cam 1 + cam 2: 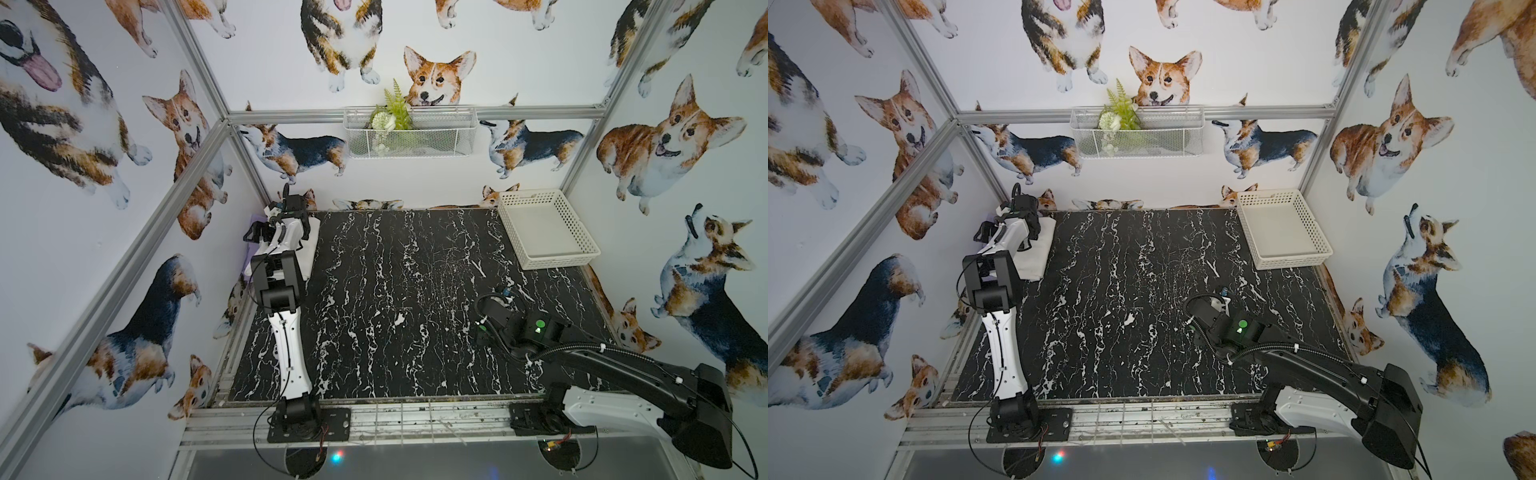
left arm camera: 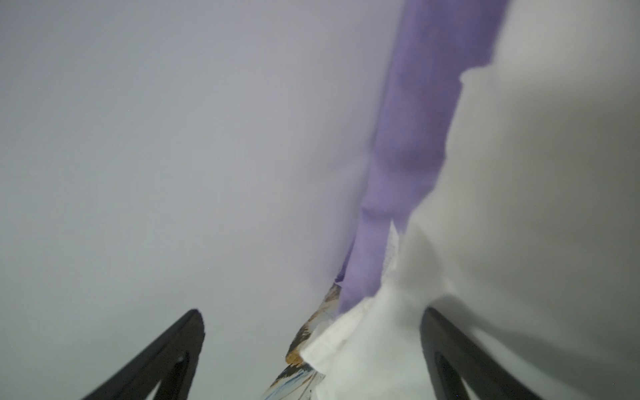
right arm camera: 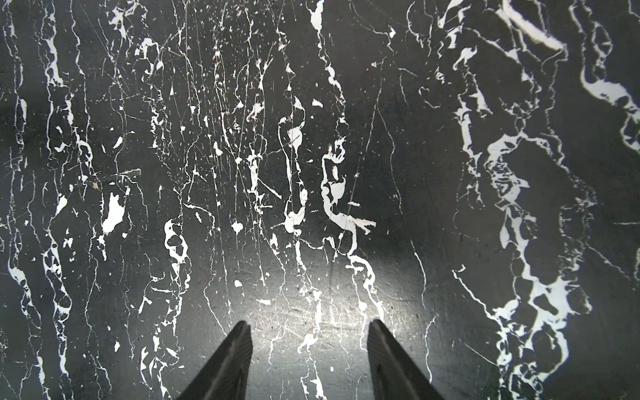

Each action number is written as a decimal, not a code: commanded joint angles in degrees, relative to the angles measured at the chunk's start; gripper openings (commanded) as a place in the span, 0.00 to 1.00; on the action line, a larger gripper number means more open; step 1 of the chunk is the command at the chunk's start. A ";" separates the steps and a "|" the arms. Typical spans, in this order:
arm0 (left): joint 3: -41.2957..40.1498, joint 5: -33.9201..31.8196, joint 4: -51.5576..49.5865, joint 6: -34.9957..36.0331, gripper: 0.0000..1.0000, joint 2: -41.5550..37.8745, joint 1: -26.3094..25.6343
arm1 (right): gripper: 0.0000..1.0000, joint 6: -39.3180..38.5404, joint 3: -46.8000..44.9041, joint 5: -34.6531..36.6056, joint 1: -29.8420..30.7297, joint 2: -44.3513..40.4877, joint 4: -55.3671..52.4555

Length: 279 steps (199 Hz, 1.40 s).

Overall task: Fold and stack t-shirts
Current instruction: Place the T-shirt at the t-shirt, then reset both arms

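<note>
A folded white t-shirt (image 1: 311, 249) (image 1: 1040, 249) lies in the table's far left corner, on top of a lavender t-shirt (image 2: 408, 156) whose edge shows along the wall side. The left arm (image 1: 282, 237) reaches over this stack and hides most of it in both top views. In the left wrist view my left gripper (image 2: 312, 311) stands wide open, with a corner of the white t-shirt (image 2: 363, 346) lying loose between its fingers. My right gripper (image 3: 309, 322) (image 1: 505, 291) is open and empty, low over bare marble at the near right. No pinkish shirt is in view.
A white perforated plastic basket (image 1: 557, 259) (image 1: 1293, 261) sits in the far right corner. A wire basket with a plant (image 1: 409, 137) hangs on the back wall. The black marble tabletop (image 1: 395, 299) is walled on three sides by printed panels and an aluminium frame.
</note>
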 commanded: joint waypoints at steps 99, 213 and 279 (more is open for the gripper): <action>-55.39 48.18 29.76 -7.38 1.00 -66.04 -17.07 | 0.96 -28.73 1.26 30.97 -12.79 -15.93 14.68; -98.54 37.88 65.02 -2.19 1.00 -81.16 -17.35 | 1.00 -61.20 -29.06 11.53 -42.28 -8.15 77.78; -95.56 44.66 78.18 -1.51 1.00 -61.25 -14.94 | 1.00 -64.36 -35.68 6.64 -44.66 22.39 115.17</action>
